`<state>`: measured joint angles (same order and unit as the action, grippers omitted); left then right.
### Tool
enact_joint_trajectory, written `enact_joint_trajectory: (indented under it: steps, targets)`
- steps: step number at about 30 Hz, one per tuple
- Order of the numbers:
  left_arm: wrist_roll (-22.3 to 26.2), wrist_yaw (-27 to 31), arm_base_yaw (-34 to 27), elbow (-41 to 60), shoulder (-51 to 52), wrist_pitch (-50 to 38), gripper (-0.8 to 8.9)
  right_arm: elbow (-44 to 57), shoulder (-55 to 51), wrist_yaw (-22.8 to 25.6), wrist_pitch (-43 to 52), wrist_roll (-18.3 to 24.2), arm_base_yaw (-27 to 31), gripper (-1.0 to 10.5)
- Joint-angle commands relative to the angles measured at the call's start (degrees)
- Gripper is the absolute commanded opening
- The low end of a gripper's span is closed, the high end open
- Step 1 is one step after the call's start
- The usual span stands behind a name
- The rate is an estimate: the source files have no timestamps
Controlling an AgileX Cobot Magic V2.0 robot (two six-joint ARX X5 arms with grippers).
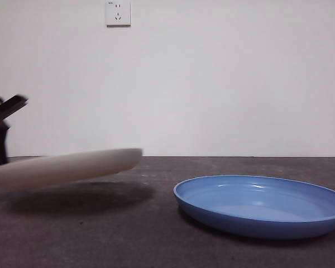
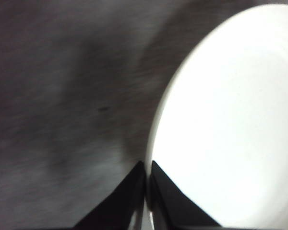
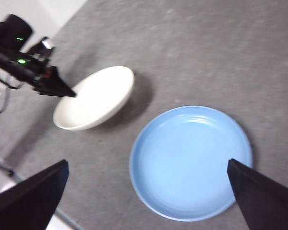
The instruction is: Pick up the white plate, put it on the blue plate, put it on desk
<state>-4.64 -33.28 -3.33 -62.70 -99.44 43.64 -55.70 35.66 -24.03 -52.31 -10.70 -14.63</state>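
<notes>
Above the surface (image 1: pixel 156 234), the white plate (image 1: pixel 67 167) is pinched at its rim by the left gripper (image 2: pixel 146 179), jaws nearly closed, while the right gripper (image 3: pixel 149 201) is held wide open off to the side of the blue plate (image 3: pixel 192 163).

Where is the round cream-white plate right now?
In the front view the round cream-white plate hangs tilted above the dark grey desk at the left, gripped at its rim by the left gripper, beside the glossy blue plate.
</notes>
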Motion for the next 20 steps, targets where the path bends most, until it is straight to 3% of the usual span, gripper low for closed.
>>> enact_joint_trajectory:
  steps: [1, 5, 9, 20]
  targets:
    - [-1.49, -0.72, 2.99, -4.96, -0.57, 3.04, 0.09, -3.87, 0.11, 3.08, -1.75, 1.86, -0.17, 6.4]
    - [-2.84, 1.7, 8.79, -11.21, -0.57, 8.04, 0.1, -8.85, 0.11, 9.86, -6.58, 4.7, -0.17, 6.4]
    - [-3.93, 6.14, 15.04, -17.18, -0.61, 10.67, 0.1, -12.98, 0.11, 13.66, -10.62, 6.62, -0.17, 6.4]
    - [-8.81, 8.07, 31.3, -30.38, -8.52, 11.13, 0.1, -17.84, 0.04, 13.88, -18.21, 7.17, -0.2, 6.4]
